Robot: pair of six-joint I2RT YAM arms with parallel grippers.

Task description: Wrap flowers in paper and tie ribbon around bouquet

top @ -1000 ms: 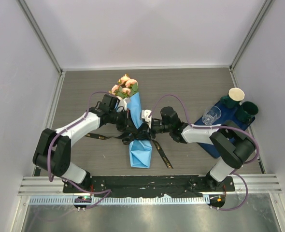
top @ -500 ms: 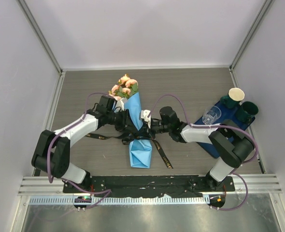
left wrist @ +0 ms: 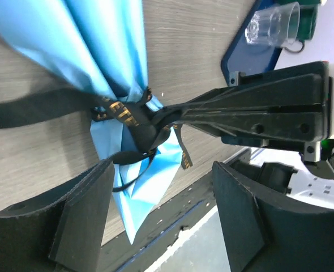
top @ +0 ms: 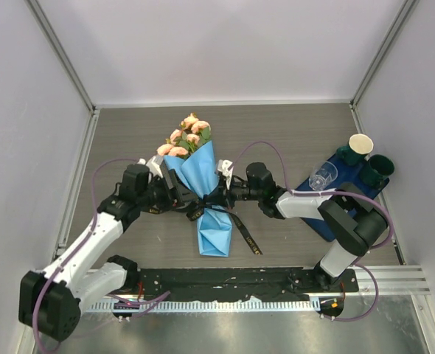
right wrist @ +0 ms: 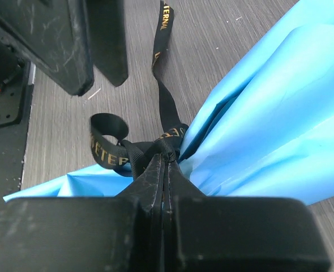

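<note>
The bouquet lies mid-table: pale pink flowers (top: 189,136) stick out of the far end of a light blue paper (top: 201,173) cone. A black ribbon (top: 238,225) with gold lettering is knotted around its waist, and one tail trails toward the near edge. My right gripper (top: 220,198) is shut on the ribbon (right wrist: 107,151) at the knot, its tips (right wrist: 166,158) against the paper (right wrist: 269,113). My left gripper (top: 190,207) stands open just left of the waist with nothing between its fingers (left wrist: 83,218). The knot (left wrist: 134,120) lies beyond them.
At the right lies a navy mat (top: 328,221) with an upright clear glass (top: 322,177), a cream cup (top: 360,144) and a dark green cup (top: 380,168). Grey walls stand around the table. The arm bases sit on the black rail (top: 225,279) at the near edge.
My left gripper opened, let go at the bouquet's waist and its arm drew back to the left. My right gripper shut on the ribbon knot. The paper's top came into view.
</note>
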